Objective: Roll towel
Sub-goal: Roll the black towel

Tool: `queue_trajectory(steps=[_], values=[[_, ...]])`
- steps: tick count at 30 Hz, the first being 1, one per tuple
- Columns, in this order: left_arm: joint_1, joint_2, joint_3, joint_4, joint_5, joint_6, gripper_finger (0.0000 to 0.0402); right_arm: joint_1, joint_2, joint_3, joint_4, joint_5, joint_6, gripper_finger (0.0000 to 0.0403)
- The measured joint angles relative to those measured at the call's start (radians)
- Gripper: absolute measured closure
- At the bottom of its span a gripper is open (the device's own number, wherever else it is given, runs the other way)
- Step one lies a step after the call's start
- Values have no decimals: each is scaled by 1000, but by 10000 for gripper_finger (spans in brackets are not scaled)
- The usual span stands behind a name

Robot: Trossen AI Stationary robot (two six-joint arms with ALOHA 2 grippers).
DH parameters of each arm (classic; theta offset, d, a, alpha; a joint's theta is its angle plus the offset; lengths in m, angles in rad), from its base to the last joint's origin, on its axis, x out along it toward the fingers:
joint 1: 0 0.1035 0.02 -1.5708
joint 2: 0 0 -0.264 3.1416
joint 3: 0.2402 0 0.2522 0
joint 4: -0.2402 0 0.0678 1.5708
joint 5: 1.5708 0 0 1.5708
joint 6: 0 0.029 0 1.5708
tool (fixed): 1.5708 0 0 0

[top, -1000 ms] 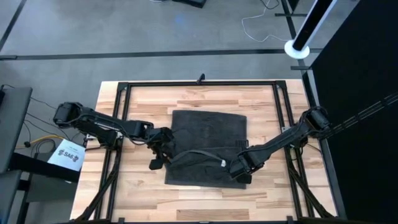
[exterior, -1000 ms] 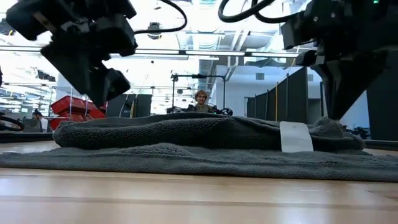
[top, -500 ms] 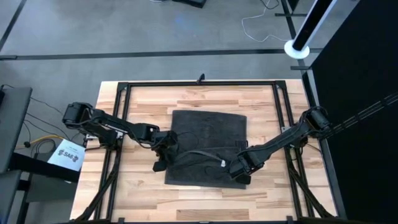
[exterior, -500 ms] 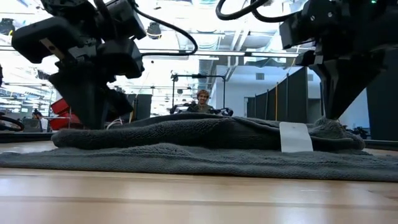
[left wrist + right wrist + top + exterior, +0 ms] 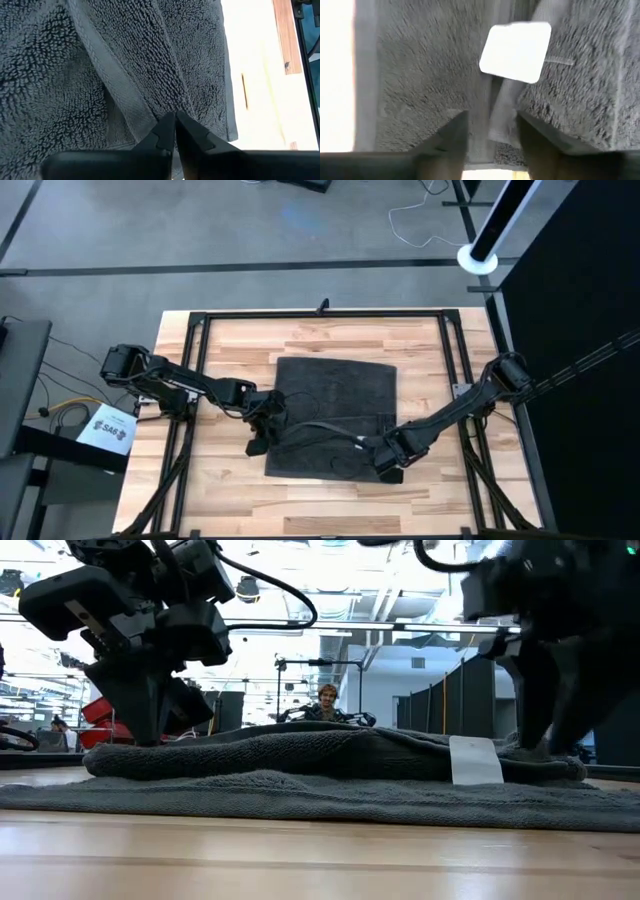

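Your towel [image 5: 335, 415] lies flat in the middle of the tabletop [image 5: 230, 350], near edge folded over. The left end effector [image 5: 175, 122] is pinched on its thick terry. The right end effector [image 5: 487, 132] stands wide beside the white label [image 5: 516, 51]; the soft fold can slip and roll crooked.

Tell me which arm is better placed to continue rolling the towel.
Left, probably: the left tool is shut on the towel fold at its left edge. The right tool is open above the white label, gripping nothing.
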Motion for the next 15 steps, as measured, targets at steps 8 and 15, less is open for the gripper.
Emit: queue_trajectory(steps=[8,15], values=[[6,0,0,-9,0,8,402,-28,1,-81,7,54,24,223],[17,-1,0,-19,-1,8,402,-61,1,-80,73,40,19,390]])
